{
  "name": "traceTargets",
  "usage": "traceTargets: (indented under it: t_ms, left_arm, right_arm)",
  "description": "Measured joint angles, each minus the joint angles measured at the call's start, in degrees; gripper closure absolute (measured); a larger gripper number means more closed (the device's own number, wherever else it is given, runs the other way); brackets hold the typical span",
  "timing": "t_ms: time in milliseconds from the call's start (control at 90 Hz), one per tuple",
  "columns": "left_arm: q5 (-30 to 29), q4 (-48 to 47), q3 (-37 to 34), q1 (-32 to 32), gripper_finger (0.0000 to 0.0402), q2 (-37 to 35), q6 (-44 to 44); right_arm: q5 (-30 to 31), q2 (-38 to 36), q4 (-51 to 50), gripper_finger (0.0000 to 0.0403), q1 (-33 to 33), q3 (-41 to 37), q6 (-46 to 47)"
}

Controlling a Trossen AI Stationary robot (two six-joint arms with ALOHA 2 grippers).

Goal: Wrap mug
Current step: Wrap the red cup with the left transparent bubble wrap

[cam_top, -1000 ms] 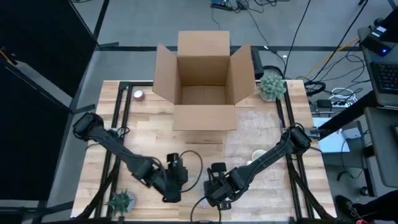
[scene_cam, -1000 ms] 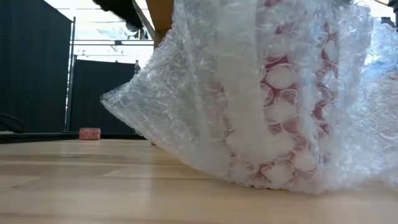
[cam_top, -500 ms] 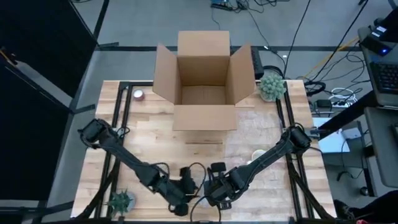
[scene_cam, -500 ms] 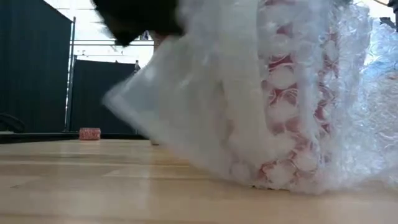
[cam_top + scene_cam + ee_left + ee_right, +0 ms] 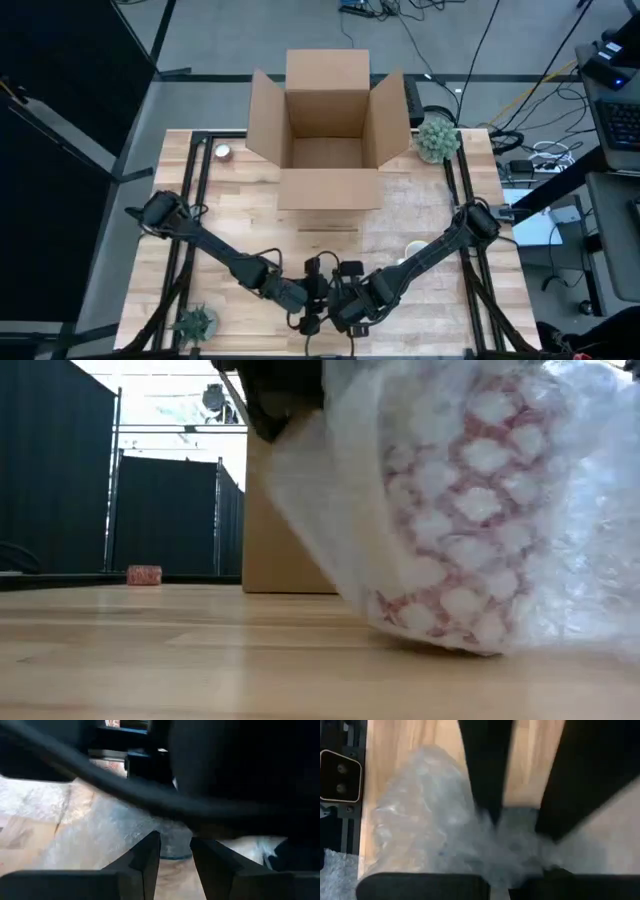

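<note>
In the low view the mug [image 5: 460,530], red and white, stands on the table inside clear bubble wrap [image 5: 330,490], close to the table's near edge at the middle. Both grippers meet over it. My left gripper [image 5: 316,302] comes in from the table's left and is shut on the wrap. My right gripper [image 5: 347,306] comes in from the right, right beside the left one, and is shut on the wrap too. The arms hide the mug in the high view. My left gripper pinches a bunched part of the bubble wrap [image 5: 173,846] between its two fingers. One layer or several, I cannot tell. The wrap runs slanting down from the hold over the mug's left side [image 5: 330,550]. My right gripper has gathered bubble wrap [image 5: 506,865] between its fingers, above the mug. The gripper's own body hides the place of contact. The rest of the wrap [image 5: 425,825] lies heaped on the table beyond the fingers.
An open cardboard box [image 5: 328,130] stands at the far middle of the table. A potted plant [image 5: 437,137] is at the far right, a smaller one [image 5: 195,325] at the near left. A small red thing [image 5: 145,574] lies far left, a white round thing [image 5: 413,249] right.
My left gripper has gone toward the table's right edge, up to my right gripper. The wrap's loose left flap, which spread out to the left over the table, has been drawn up and across the mug and now lies close against it.
</note>
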Motion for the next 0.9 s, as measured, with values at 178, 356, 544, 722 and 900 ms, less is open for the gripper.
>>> traceTargets:
  t_ms: [178,356,544,722,900]
  left_arm:
    - [0.52,0.26,0.11,0.30,0.0295,1.25,-0.55]
    - [0.53,0.15,0.11,0.28,0.0295,1.34,-0.53]
    - [0.66,0.04,0.13,0.28,0.0295,1.40,-0.51]
    - [0.66,0.05,0.09,0.28,0.0295,1.46,-0.55]
    - [0.66,0.09,0.04,0.28,0.0295,1.47,-0.55]
  right_arm:
    - [-0.54,-0.15,-0.77,0.0383,-0.15,0.00,-0.04]
    - [-2.52,-0.70,-5.46,0.0383,-0.18,1.95,-0.02]
    - [-4.26,-1.20,-12.35,0.0383,-0.09,5.07,-0.39]
    - [-3.45,-1.39,-14.41,0.0383,-0.13,6.82,-0.64]
    - [-2.35,-4.29,-14.43,0.0383,0.16,7.85,0.19]
